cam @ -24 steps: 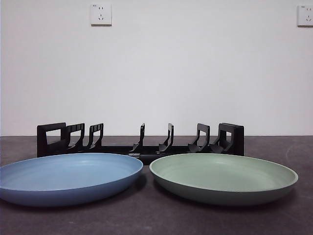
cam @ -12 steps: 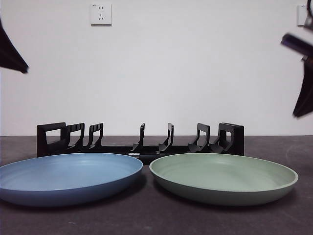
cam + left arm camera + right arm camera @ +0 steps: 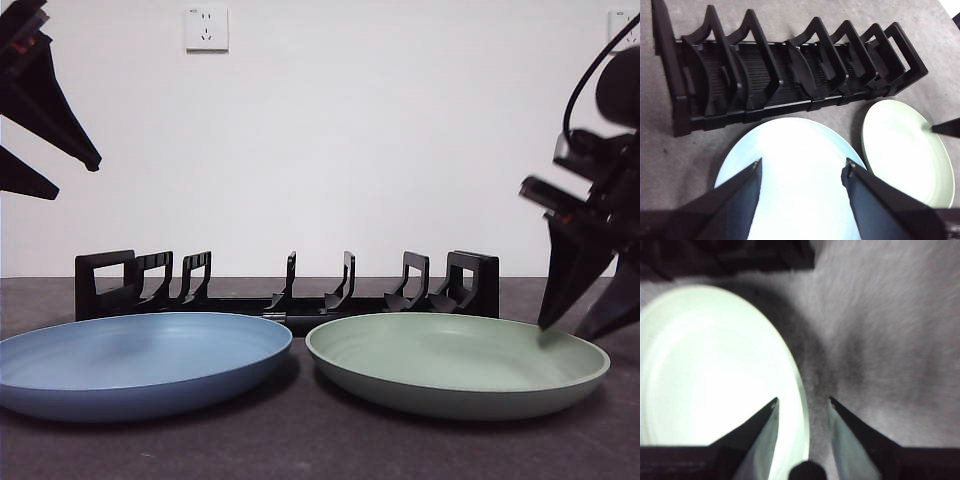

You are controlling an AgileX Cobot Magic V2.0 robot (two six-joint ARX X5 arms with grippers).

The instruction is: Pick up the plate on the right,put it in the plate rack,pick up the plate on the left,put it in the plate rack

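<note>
Green plate (image 3: 457, 363) lies flat on the table (image 3: 300, 440), right of the blue plate (image 3: 140, 362) and just in front of the plate rack (image 3: 288, 288). Both plates sit side by side, rims near each other at centre, not touching as far as I can see. Rack slots hold nothing.

My right gripper (image 3: 578, 325) is low at the green plate's right edge, pointed steeply down, jaws apart. In the right wrist view the rim (image 3: 799, 390) runs into the gap between my two jaws (image 3: 802, 402), one jaw over the plate's inside, the other over bare table. Can't tell whether either tip is touching the plate; that view is blurred. Nothing gripped.

My left gripper (image 3: 802, 169) is high above the blue plate (image 3: 790, 180), jaws wide apart, holding nothing. In the front view it shows as two dark tips (image 3: 60, 160) at the upper left, well clear of the plate. Its wrist view takes in the whole rack (image 3: 785, 80), and the green plate (image 3: 905, 150) with my right gripper's tip (image 3: 946, 128) at its far edge.

Writing: none legible. A wall socket (image 3: 206, 29) sits above the rack, another partly shows at the top right corner (image 3: 620, 25); tiny marking on them, too small to read.
</note>
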